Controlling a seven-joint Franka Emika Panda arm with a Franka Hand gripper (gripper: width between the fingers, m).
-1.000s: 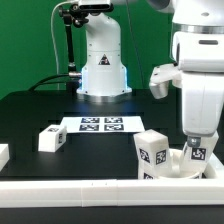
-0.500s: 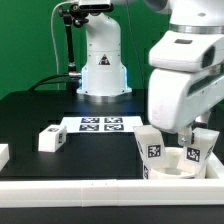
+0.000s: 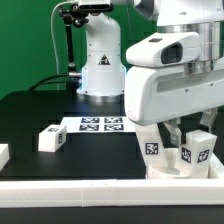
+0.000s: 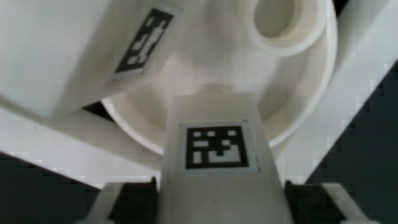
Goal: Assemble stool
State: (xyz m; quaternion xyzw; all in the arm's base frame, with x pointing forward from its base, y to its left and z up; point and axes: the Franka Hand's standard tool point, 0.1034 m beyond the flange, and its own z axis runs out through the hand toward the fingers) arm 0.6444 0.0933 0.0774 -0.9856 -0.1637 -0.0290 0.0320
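Wrist view: the gripper (image 4: 217, 198) has its fingers set narrow against both sides of a tagged leg (image 4: 217, 150), apparently clamping it upright on the round seat (image 4: 143, 115). A second leg (image 3: 152, 148) also stands on the seat; a third leg (image 3: 52, 138) lies well apart from it. The held leg probably needs to stay square to the seat while it is turned in.

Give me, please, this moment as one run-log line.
gripper: straddling tagged leg, grip unclear | seat: under that leg | loose leg: beside marker board
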